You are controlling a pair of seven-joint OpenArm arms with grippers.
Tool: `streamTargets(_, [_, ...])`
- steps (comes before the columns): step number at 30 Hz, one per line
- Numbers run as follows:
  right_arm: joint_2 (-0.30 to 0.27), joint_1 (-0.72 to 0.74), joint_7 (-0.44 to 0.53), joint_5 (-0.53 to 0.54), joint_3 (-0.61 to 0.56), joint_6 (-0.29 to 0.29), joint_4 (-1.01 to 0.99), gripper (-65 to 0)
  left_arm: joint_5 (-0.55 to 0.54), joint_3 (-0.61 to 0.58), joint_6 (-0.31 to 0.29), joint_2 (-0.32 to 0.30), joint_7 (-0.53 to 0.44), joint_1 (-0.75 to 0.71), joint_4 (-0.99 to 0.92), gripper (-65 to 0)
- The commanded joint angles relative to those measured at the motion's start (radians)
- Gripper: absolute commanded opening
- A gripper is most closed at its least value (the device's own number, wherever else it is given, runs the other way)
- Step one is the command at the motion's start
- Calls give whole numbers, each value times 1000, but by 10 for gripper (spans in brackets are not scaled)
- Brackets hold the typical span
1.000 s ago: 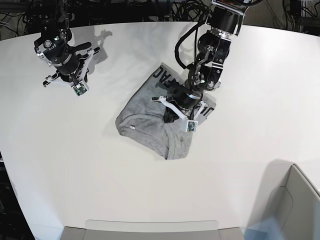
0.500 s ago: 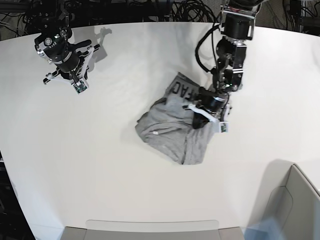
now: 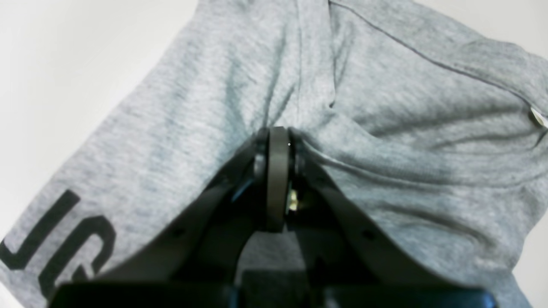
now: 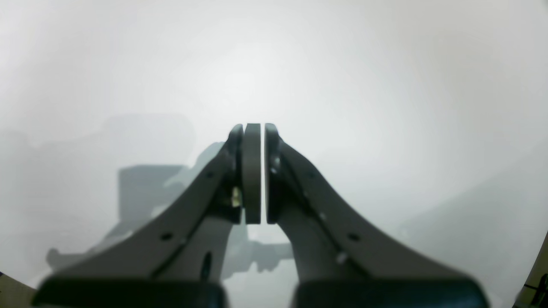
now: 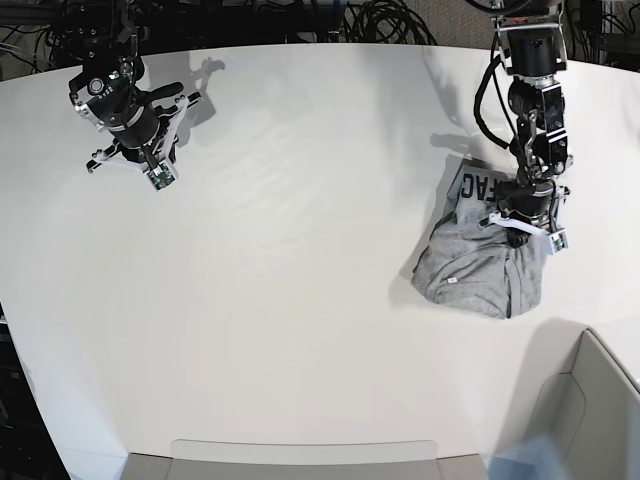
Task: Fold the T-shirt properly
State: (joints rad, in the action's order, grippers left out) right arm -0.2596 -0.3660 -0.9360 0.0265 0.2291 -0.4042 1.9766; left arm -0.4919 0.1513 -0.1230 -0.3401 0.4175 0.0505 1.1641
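Note:
The heather-grey T-shirt (image 5: 478, 265) lies bunched on the right side of the white table (image 5: 300, 250), with black lettering (image 5: 480, 186) on its far edge and a small white label (image 5: 452, 281) near its front. My left gripper (image 5: 522, 222) presses into its right part and is shut on a pinched fold of cloth. In the left wrist view the left gripper (image 3: 278, 133) bites into the T-shirt (image 3: 385, 111), with lettering (image 3: 55, 244) at lower left. My right gripper (image 5: 140, 150) hovers at the far left, away from the shirt. It is shut on nothing (image 4: 253, 126).
A grey bin (image 5: 590, 400) stands at the front right corner, just past the shirt. A flat grey panel (image 5: 300, 460) lies along the front edge. Cables (image 5: 380, 20) crowd the space behind the table's curved far edge.
My left gripper has dragged the bunched T-shirt from the table's middle to the right side, holding the cloth throughout. The right arm has barely moved.

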Motion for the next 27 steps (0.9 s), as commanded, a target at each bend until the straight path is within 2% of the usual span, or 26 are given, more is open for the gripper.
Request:
streamTargets(1, [-10, 5, 15, 3, 6, 4, 34, -642, 11, 3, 7, -7, 13, 2, 50, -650])
streamTargets(8, [-10, 40, 36, 3, 17, 4, 89, -642, 11, 4, 7, -3, 13, -88, 452, -650])
streamTargets(15, [47, -64, 236, 6, 97, 4, 94, -642, 11, 4, 7, -3, 13, -312, 724, -650])
streamTargets(21, [-5, -235, 251, 183, 143, 4, 96, -642, 11, 23, 7, -3, 13, -568, 873, -650])
streamTargets(25, [-11, -357, 251, 349, 255, 4, 96, -642, 11, 75, 7, -3, 13, -711, 873, -650])
streamTargets(27, [-47, -443, 251, 422, 313, 3, 96, -642, 11, 97, 7, -3, 13, -805, 874, -650])
